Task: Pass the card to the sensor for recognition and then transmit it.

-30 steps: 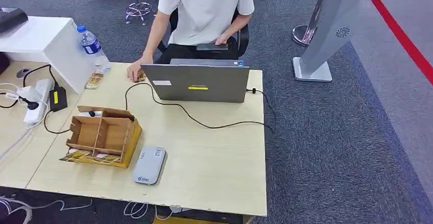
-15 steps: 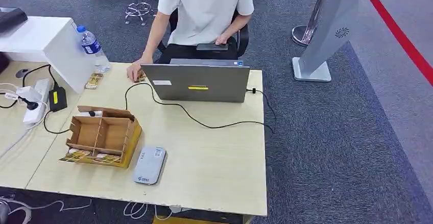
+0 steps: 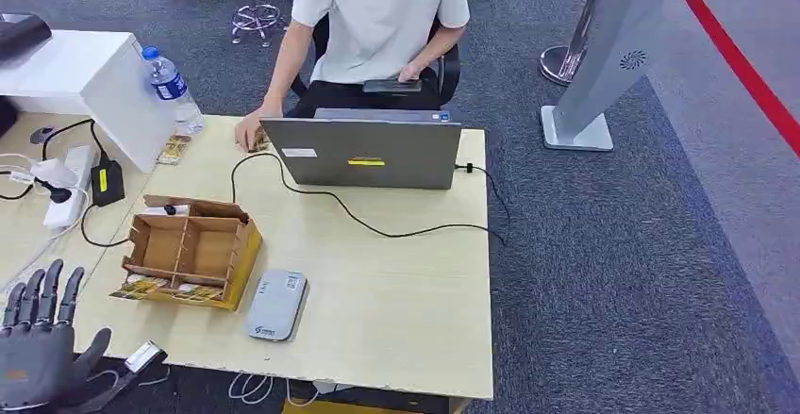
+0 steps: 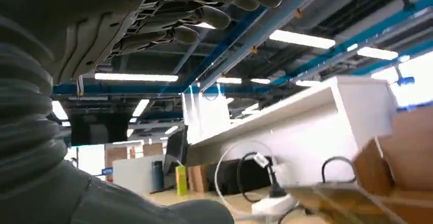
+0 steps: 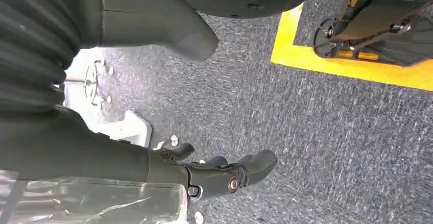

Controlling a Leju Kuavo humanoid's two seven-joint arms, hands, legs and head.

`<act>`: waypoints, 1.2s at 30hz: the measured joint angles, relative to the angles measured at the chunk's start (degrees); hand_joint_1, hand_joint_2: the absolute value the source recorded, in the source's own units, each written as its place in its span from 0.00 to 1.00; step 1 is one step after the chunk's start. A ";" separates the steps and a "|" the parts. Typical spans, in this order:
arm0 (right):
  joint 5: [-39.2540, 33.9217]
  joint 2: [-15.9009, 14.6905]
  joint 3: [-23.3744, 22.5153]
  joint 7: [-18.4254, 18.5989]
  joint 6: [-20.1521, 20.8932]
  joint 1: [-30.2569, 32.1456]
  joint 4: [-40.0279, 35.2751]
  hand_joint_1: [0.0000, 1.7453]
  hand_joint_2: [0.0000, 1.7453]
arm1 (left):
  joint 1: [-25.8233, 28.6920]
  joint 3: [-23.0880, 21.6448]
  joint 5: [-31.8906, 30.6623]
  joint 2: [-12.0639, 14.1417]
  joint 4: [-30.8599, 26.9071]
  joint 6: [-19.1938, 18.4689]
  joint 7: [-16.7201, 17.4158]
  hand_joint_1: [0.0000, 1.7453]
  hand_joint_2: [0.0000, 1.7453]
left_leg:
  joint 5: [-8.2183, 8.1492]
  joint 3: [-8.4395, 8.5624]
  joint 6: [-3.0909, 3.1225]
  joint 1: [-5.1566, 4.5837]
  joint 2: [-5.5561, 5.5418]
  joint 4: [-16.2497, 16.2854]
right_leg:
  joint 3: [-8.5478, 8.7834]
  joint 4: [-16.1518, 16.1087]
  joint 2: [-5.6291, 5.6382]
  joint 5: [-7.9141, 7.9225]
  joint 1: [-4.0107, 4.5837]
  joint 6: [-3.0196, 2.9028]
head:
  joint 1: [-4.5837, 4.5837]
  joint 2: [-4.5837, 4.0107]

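Fingers (image 3: pixel 42 287) of left hand (image 3: pixel 36 353) spread, upright, holding nothing, beside tabletop (image 3: pixel 396 291) edge near box (image 3: pixel 189 249). Right hand (image 5: pixel 214 175) hangs over carpet, fingers loosely curled. Cards (image 3: pixel 170 289) in box front. Sensor (image 3: pixel 275 305) label unreadable.

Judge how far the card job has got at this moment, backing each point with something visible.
Done: nothing yet. The grey rounded card sensor lies bare on the pale wooden table.
In hand: the left robot hand is raised at the table's near corner, fingers spread, holding nothing.
Left: taking a card from the brown cardboard divider box, presenting it to the sensor, then passing it on.
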 joint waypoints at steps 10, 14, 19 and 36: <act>0.52 0.07 -0.28 0.37 0.11 -0.18 0.00 0.00 1.00 | 2.69 -9.53 -0.02 6.25 -1.16 -2.66 9.77 0.00 1.00 | 0.01 -0.03 0.00 0.00 -0.01 -0.01 | 0.01 0.01 -0.03 -0.01 0.03 -0.01 | 0.00 0.00; 0.63 0.07 -0.37 0.31 0.24 -0.20 0.00 0.00 1.00 | 2.75 -11.06 0.31 7.45 -1.16 -2.57 10.69 0.00 1.00 | 0.01 -0.03 0.00 -0.01 -0.02 -0.01 | 0.02 0.01 -0.04 -0.01 0.02 -0.01 | -0.02 0.00; 0.87 0.04 -0.46 0.24 0.24 -0.22 0.00 0.00 1.00 | 2.72 -12.78 0.57 8.87 -1.16 -2.60 12.43 0.00 1.00 | 0.00 -0.04 0.00 -0.01 -0.02 -0.01 | 0.01 0.01 -0.04 -0.01 0.02 -0.01 | 0.00 0.00; 2.05 0.04 -0.46 0.28 0.68 -0.35 0.00 0.00 1.00 | -0.29 -13.22 3.46 11.87 5.75 -2.53 12.91 0.00 1.00 | 0.01 -0.06 0.00 0.00 -0.02 -0.01 | 0.00 0.01 -0.04 -0.01 0.03 -0.01 | 0.00 0.00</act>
